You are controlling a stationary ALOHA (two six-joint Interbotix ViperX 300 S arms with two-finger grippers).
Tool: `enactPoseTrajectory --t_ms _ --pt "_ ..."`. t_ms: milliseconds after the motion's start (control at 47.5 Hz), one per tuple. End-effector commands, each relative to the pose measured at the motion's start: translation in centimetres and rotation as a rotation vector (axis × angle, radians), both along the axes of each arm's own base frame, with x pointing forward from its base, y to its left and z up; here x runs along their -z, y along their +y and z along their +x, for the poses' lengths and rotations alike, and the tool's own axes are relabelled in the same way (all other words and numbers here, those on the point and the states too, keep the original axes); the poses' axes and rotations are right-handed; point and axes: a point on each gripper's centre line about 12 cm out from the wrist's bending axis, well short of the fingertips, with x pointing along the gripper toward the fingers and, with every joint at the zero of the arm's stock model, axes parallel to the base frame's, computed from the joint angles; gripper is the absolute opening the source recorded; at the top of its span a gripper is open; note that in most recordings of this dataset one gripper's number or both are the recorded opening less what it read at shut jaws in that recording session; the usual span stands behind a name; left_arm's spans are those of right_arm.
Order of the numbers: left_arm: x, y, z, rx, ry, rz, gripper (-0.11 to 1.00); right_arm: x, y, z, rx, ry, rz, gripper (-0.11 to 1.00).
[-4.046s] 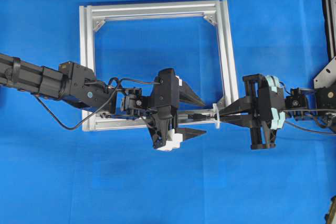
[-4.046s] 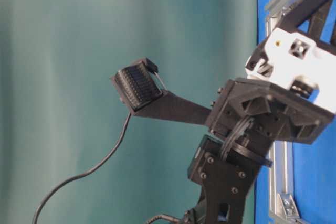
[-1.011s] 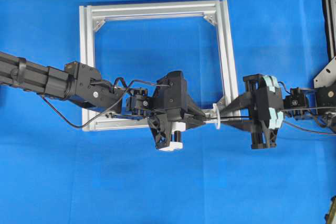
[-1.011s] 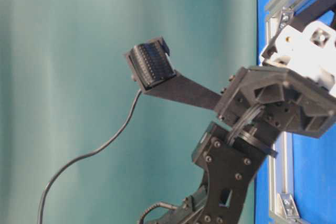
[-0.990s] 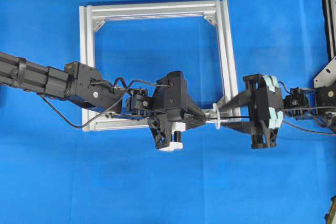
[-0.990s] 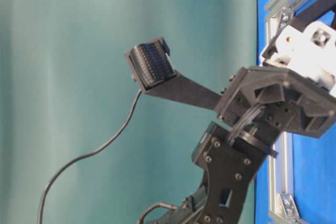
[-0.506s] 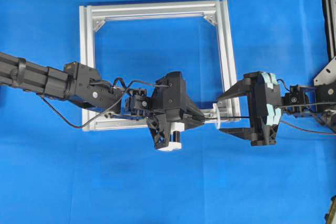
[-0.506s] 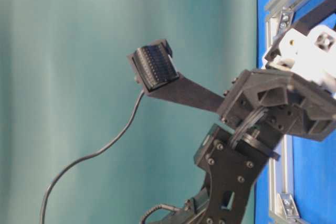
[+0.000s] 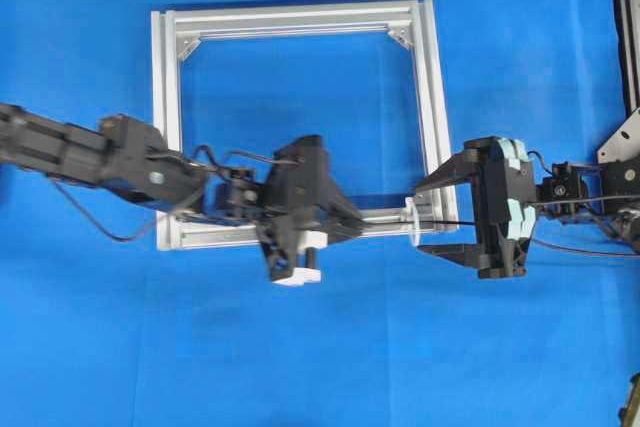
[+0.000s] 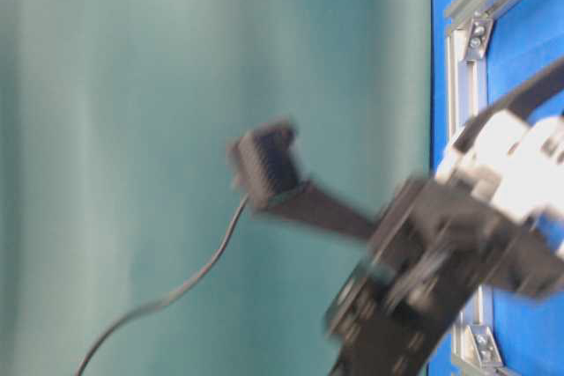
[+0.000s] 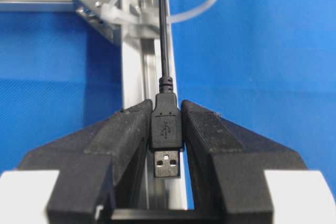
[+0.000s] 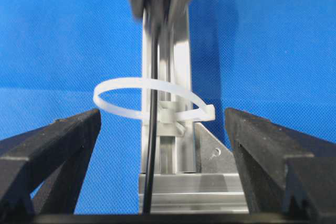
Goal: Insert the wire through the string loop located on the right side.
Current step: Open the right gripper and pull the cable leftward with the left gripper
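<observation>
My L gripper [image 11: 167, 145] clamps thin black USB wire [image 11: 163, 40], threaded thru whitish loop [image 12: 152, 100] at silver frame's [image 9: 425, 97] near-right corner; R gripper [image 9: 432, 217] spread wide, empty.

I am looking at a robotics lab bench: a plain blue cloth [image 9: 320, 347] covers the table, a teal backdrop curtain [image 10: 176, 129] hangs behind, and a bare aluminium frame [image 9: 300, 19] lies flat.

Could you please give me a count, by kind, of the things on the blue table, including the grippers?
Aluminium frame: 1
String loop: 1
Wire: 1
Grippers: 2, the left gripper shut on the wire's plug, the right gripper open
Total: 5
</observation>
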Motion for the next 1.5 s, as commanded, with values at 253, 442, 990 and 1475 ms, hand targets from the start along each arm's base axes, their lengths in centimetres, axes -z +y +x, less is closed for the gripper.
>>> enactPoseTrajectory --t_ms 253,442,990,1475 --pt "-3.5 -0.3 -8.5 0.015 -0.072 -0.035 0.17 -0.7 0.1 0.3 -0.003 -0.029 0.001 0.86" --pt "-3.1 0.1 -13.4 0.001 -0.033 -0.081 0.16 -0.8 0.1 0.3 -0.003 -0.031 0.001 0.86" --pt "-2.2 0.3 -20.2 0.043 0.021 -0.058 0.16 -0.9 0.1 0.5 -0.015 -0.036 -0.016 0.86" --pt "-2.0 0.7 -20.0 0.034 0.061 -0.039 0.69 -0.9 0.1 0.5 -0.009 -0.035 -0.011 0.86"
